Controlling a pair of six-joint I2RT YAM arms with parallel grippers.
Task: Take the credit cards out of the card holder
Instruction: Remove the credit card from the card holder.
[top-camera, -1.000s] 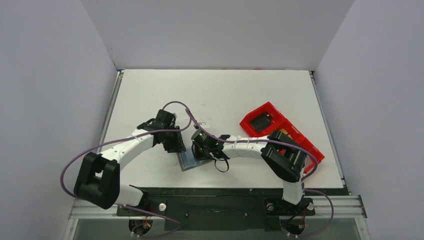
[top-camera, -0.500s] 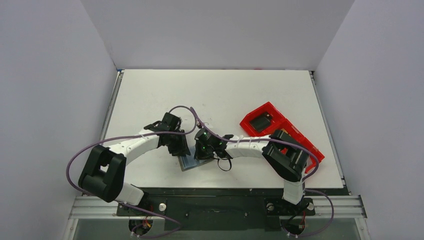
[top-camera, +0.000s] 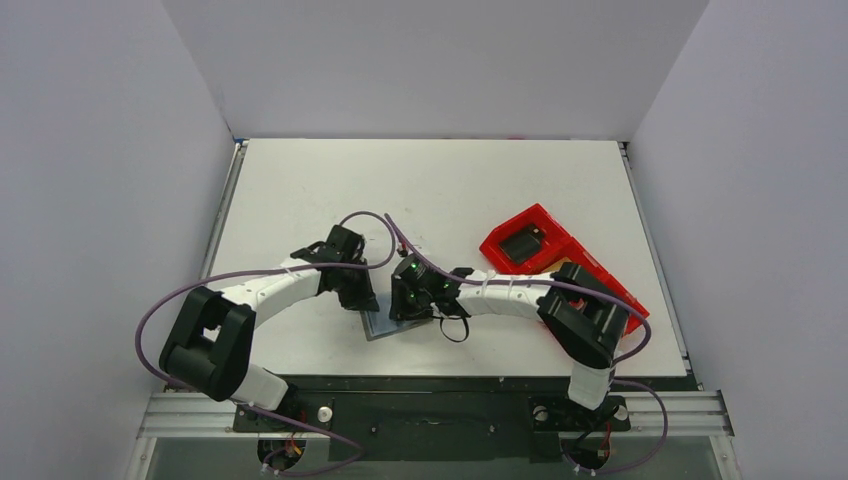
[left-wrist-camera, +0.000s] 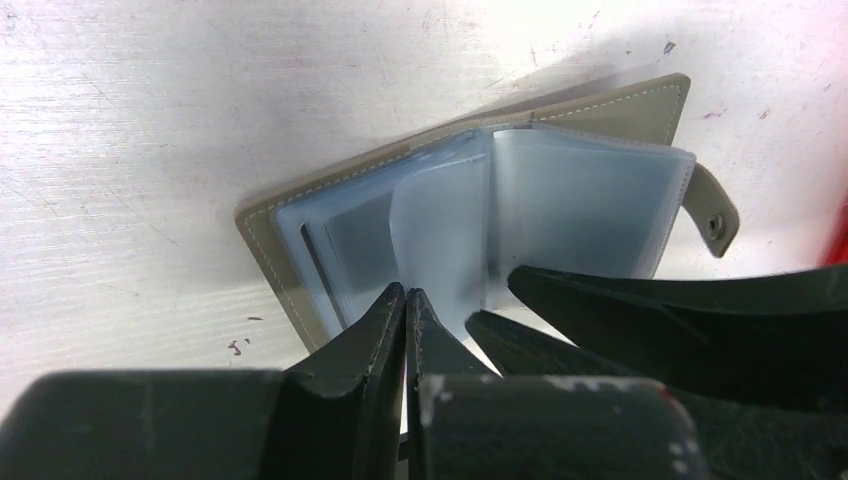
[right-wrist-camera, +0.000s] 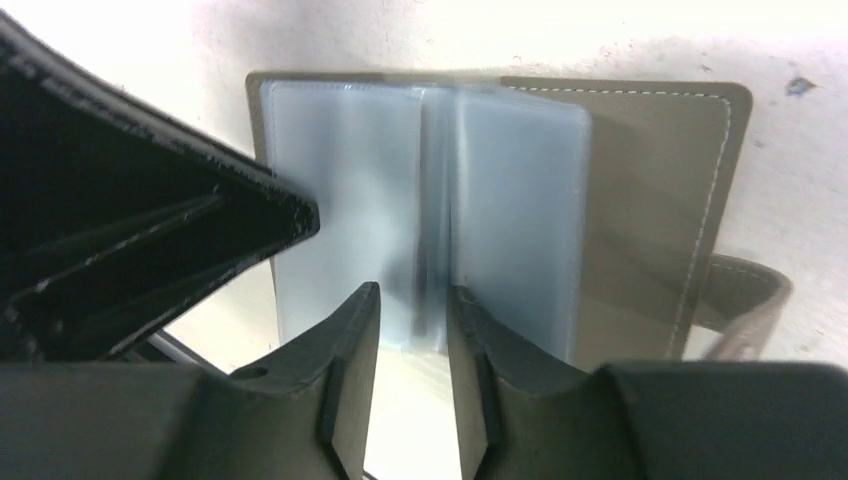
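**Card holder (top-camera: 379, 325) lying open between my two end effectors**

The card holder is lying spread flat on the white surface (top-camera: 440, 190), near its front edge and about midway across, with the taupe cover down and the frosted clear sleeves (right-wrist-camera: 340, 180) facing up.

On the left, my left end effector (left-wrist-camera: 405, 296) is reaching down to the near edge of the holder. Its two fingers are pressing tip to tip with no gap between them, right at the lower edge of one upstanding sleeve. Whether that thin leaf is nipped between the tips, I cannot tell.

In the middle, the sleeves are fanning up from the spine. They are too cloudy for me to tell what is sitting inside them.

Just to the right, my right end effector (right-wrist-camera: 412, 292) is coming in at the same near edge. Its fingers are standing a little apart, straddling the middle sleeves without visibly clamping them.

The holder's small snap tab (left-wrist-camera: 712, 212) is sticking out on the far right side.

Further right, well apart from the holder, a red tray (top-camera: 497, 241) is lying at an angle, carrying a black block (top-camera: 521, 245).
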